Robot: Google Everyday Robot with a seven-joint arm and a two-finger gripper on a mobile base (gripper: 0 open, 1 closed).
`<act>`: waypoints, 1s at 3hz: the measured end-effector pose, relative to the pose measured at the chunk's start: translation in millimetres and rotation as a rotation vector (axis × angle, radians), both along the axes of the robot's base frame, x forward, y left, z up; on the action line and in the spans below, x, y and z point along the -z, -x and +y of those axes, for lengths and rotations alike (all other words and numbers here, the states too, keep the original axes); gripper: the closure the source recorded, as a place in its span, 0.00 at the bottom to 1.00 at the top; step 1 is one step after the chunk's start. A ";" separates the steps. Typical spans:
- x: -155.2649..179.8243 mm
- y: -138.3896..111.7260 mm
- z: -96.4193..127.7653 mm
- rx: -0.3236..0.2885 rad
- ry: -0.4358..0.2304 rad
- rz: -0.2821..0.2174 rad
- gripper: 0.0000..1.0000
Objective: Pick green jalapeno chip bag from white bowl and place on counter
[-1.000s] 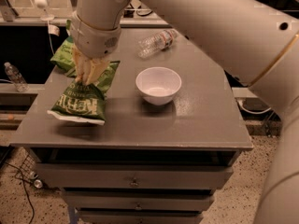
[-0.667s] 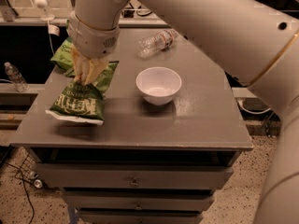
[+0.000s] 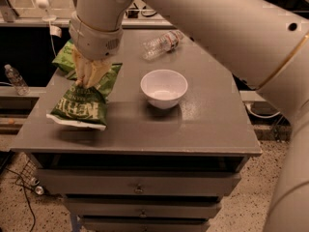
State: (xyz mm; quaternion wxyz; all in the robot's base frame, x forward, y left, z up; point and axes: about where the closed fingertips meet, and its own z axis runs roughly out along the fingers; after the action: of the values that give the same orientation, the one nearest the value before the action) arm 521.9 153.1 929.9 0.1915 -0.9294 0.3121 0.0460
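The green jalapeno chip bag [image 3: 81,106] is dark green with pale lettering and a white bottom edge. It is tilted over the left part of the counter [image 3: 203,124], with its lower end at or just above the surface. My gripper [image 3: 90,76] points down and is opening at the bag's top edge. The white bowl [image 3: 164,88] stands empty near the counter's middle, to the right of the bag and apart from it.
A brighter lime-green bag [image 3: 64,58] lies behind my gripper at the counter's left edge. A clear plastic bottle [image 3: 161,42] lies on its side at the back. My large arm crosses the upper right. Another bottle [image 3: 15,79] stands on a shelf at the left.
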 end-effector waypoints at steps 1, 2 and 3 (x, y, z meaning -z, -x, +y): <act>-0.5 0.4 1.7 -0.001 -0.003 -0.004 0.07; -0.8 0.6 2.2 -0.001 -0.004 -0.005 0.00; -12.7 8.9 -50.9 0.139 0.038 0.018 0.00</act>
State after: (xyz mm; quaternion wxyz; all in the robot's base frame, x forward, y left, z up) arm 513.0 102.2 942.6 0.1740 -0.9084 0.3786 0.0348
